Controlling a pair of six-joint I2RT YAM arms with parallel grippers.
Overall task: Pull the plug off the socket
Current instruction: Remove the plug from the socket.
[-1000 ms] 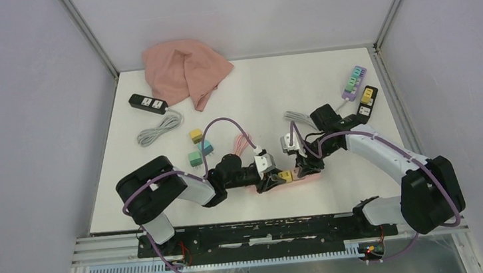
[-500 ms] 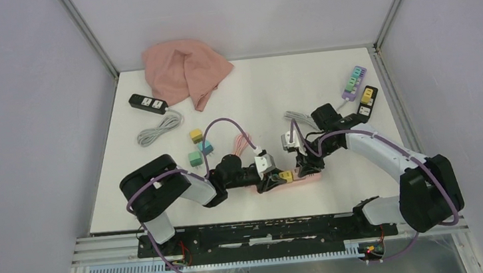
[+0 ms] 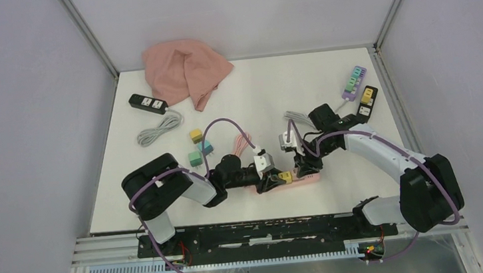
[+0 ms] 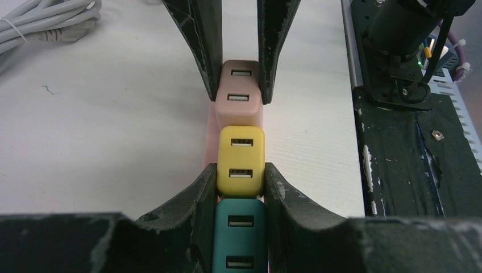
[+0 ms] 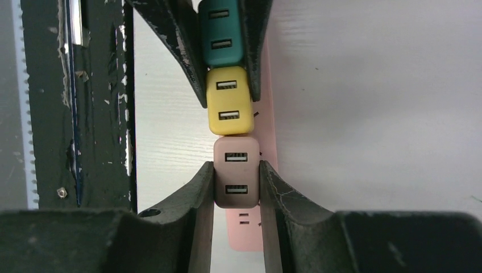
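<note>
1. Near the front edge of the table (image 3: 274, 86), between the two arms, lies a pink power strip (image 5: 244, 230); three USB plugs stand along it in a row, touching end to end: a teal plug (image 4: 240, 239), a yellow plug (image 4: 241, 153) and a taupe plug (image 5: 236, 170).
2. The left gripper (image 4: 241, 176) is clamped on the row from the teal end; its fingers (image 4: 199, 199) press both sides of the teal plug, and their tips overlap the near half of the yellow plug.
3. The right gripper (image 5: 236, 170) is closed on the taupe plug from the opposite end, one finger flat against each side; the end of the strip shows bare just beyond it.
4. The yellow plug's middle stays uncovered between the two sets of fingertips; the teal and yellow plugs look seated in the strip and the taupe one raised from it, though the prongs are hidden.
5. At the far left lies a crumpled pink cloth (image 3: 186, 71); just in front of it are a black power strip (image 3: 148, 103) and a coiled grey cable (image 3: 160, 127).
6. Three loose plugs (image 3: 198, 147) lie grouped beside the left arm; at the far right, a purple strip (image 3: 354, 82) and a second black strip (image 3: 368, 95) lie side by side.
</note>
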